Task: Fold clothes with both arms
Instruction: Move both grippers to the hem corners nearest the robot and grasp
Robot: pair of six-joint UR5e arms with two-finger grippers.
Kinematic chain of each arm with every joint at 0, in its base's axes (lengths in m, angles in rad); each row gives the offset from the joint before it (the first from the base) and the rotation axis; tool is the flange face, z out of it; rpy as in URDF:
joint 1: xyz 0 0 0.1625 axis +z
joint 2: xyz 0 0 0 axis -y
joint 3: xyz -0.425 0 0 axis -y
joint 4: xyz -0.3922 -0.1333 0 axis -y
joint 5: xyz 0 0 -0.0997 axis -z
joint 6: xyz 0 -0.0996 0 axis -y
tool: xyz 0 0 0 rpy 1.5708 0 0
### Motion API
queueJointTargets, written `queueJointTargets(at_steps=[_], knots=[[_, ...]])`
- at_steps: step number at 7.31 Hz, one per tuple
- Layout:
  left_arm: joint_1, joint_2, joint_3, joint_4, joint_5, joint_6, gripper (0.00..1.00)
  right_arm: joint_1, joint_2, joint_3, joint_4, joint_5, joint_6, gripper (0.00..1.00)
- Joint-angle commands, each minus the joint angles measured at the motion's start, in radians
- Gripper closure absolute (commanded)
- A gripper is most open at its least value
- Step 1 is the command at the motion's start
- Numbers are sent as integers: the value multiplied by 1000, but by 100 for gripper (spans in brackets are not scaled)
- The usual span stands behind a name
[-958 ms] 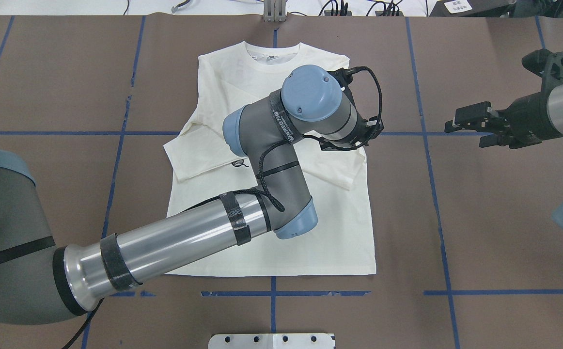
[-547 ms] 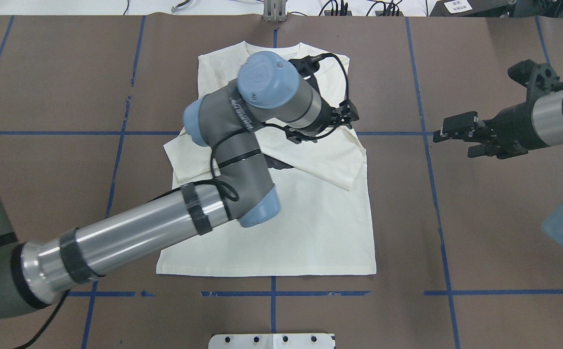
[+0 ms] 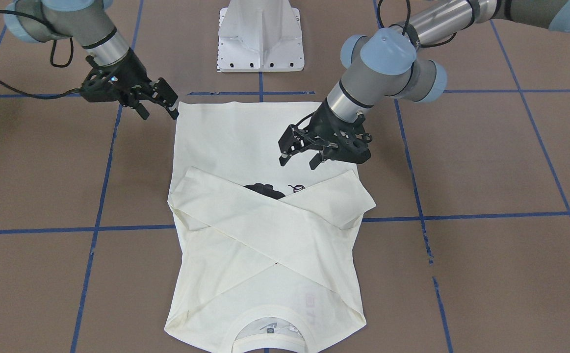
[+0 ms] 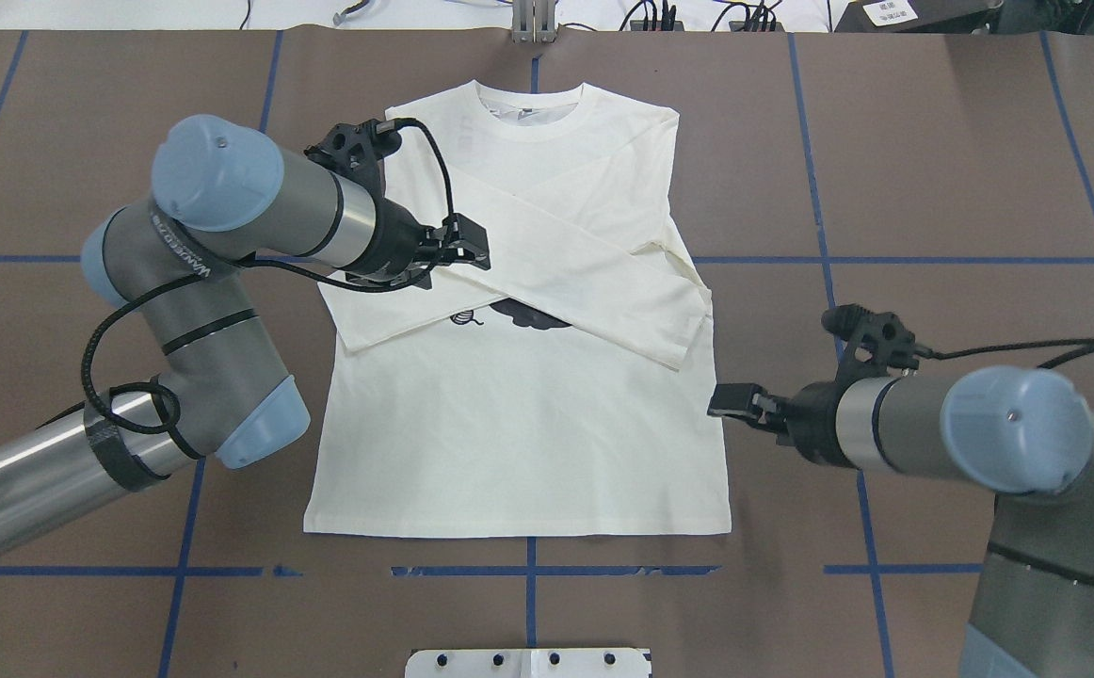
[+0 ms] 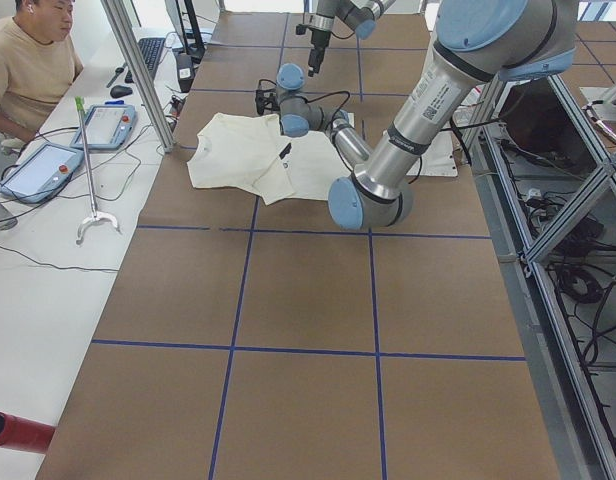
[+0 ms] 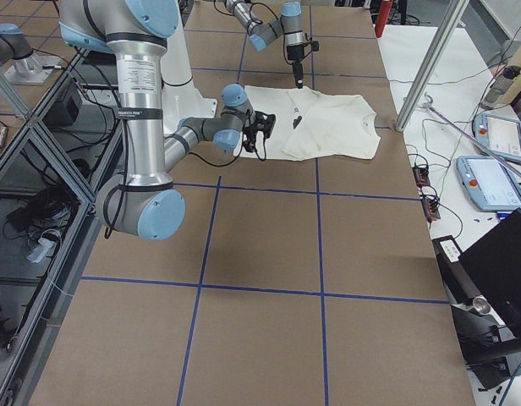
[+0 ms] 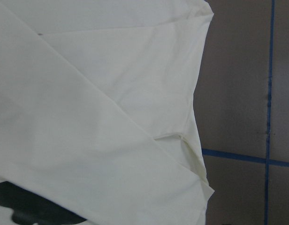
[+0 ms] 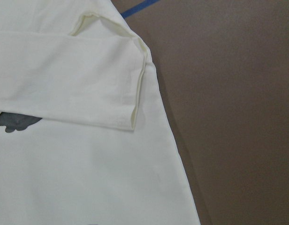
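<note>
Shirt [image 4: 528,443] runs from robot's edge to far edge. Right gripper [image 3: 158,110] is nearer its hem [image 4: 519,532] than left gripper [image 3: 298,159]; both wide, empty.

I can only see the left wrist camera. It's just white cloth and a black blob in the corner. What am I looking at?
Observer: A cream T-shirt lying flat, with both long sleeves crossed over its front.
Operator: What's the black blob?
Observer: Part of a black print peeking out from under the crossed sleeves.
Operator: Where's the other arm?
Observer: The right end effector is open, beside the shirt's edge on the robot's right side.
</note>
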Motion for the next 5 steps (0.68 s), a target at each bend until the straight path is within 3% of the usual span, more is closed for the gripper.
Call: queueJointTargets(at_steps=[1, 5], knots=[[-8, 61, -26, -8, 2, 12, 23, -158, -6, 5, -39, -191, 187, 13], [-6, 60, -26, -6, 7, 0, 22, -224, 31, 6, -249, -230, 302, 20]])
